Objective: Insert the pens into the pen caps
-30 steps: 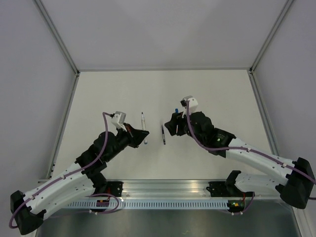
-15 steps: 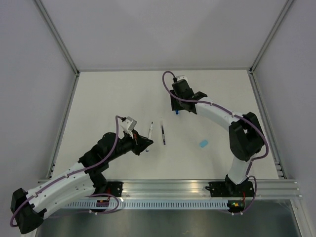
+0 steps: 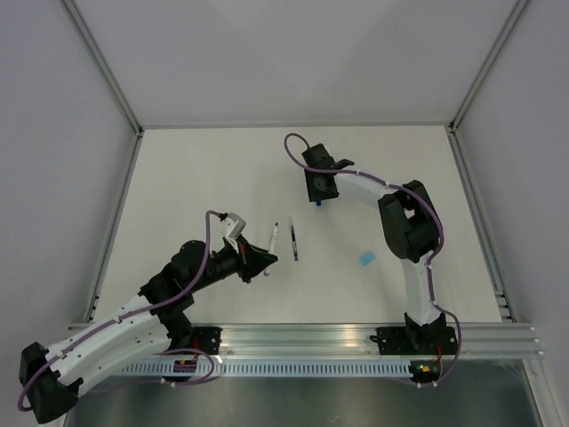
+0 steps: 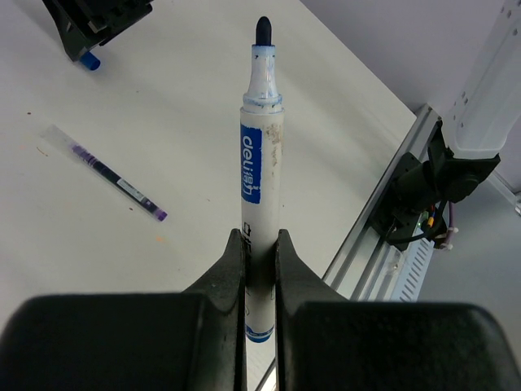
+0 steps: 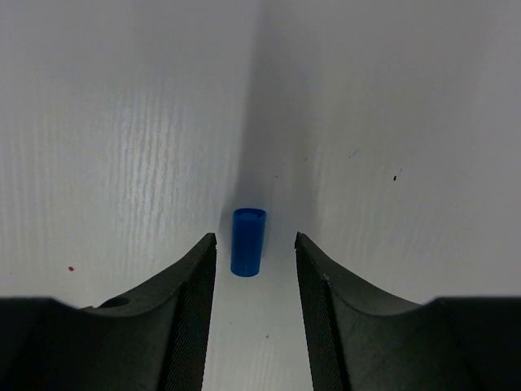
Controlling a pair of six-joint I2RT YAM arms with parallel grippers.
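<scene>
table (image 3: pixel 204 169): white, matte | walls (image 3: pixel 284 53): pale grey panels, three sides | posts (image 3: pixel 103 67): aluminium, at back corners | rail (image 3: pixel 302 338): aluminium, near edge

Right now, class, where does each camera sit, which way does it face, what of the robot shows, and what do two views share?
Top external: above, behind the robot, facing down on the table; left arm, right arm show.
Left wrist: on the left gripper, facing across the white pen it clamps; fingers show.
Right wrist: on the right gripper, facing down at the dark blue cap between its open fingers.
Shared: the dark pen, top and left wrist.
</scene>
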